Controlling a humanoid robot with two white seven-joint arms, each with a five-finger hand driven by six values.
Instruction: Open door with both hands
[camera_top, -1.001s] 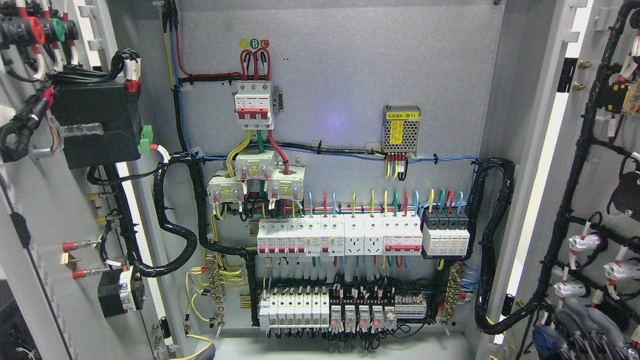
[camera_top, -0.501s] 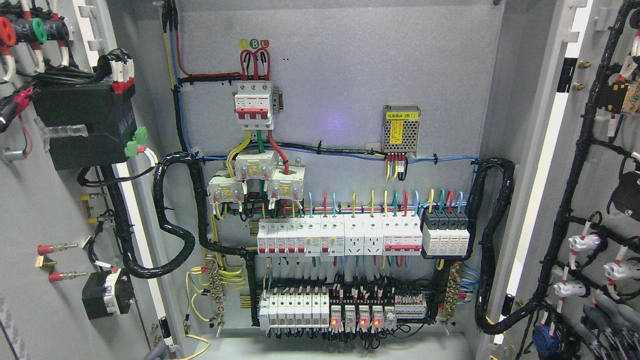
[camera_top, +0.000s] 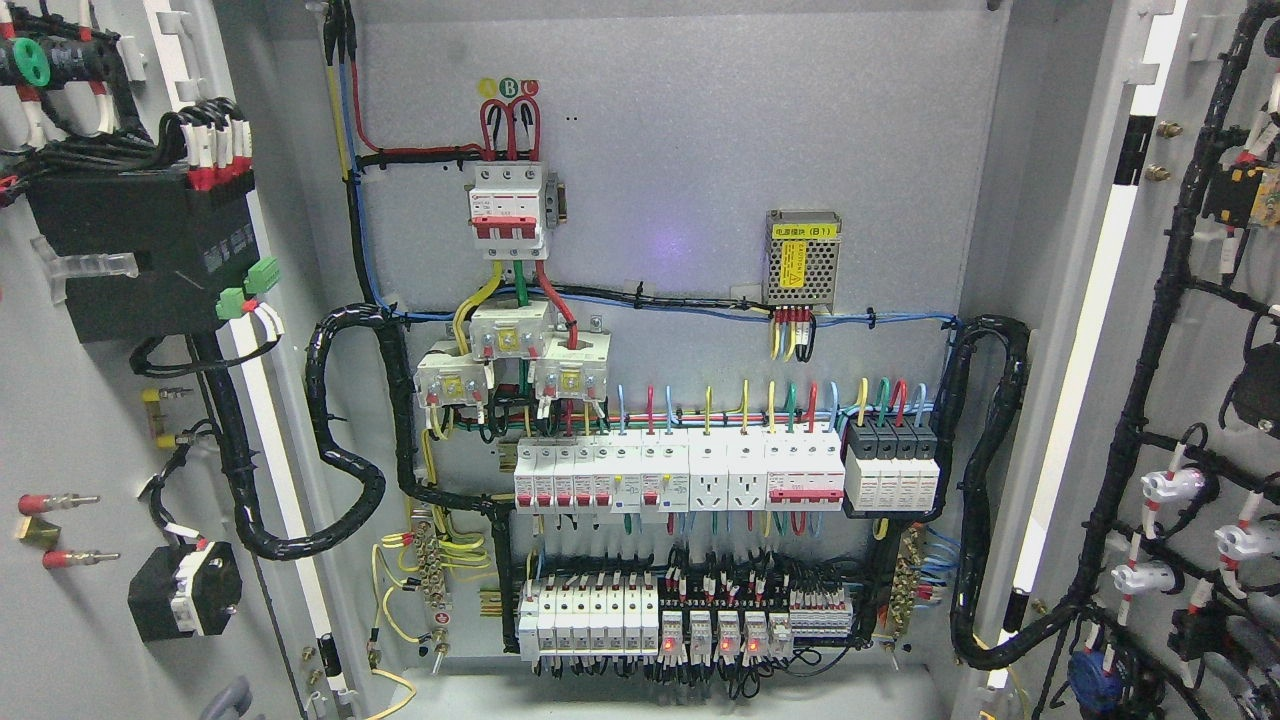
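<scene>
Steel-grey left door (camera_top: 70, 420) and right door (camera_top: 1200, 330) stand swung wide beside the cabinet (camera_top: 700, 150), likely stiff and heavy with wiring, best pushed at free edges; no robot hand is clearly visible.

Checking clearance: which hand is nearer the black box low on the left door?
Left, likely: a grey curved tip shows just below that black box. The right hand is partly in view at the lower right edge.

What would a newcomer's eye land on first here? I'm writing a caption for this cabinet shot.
Probably the red-and-white main breaker at upper centre of the grey back panel, with red, green and yellow wires below it. Next, the rows of white breakers across the lower middle, and both doors swung wide, the left door and right door carrying black cable bundles.
</scene>
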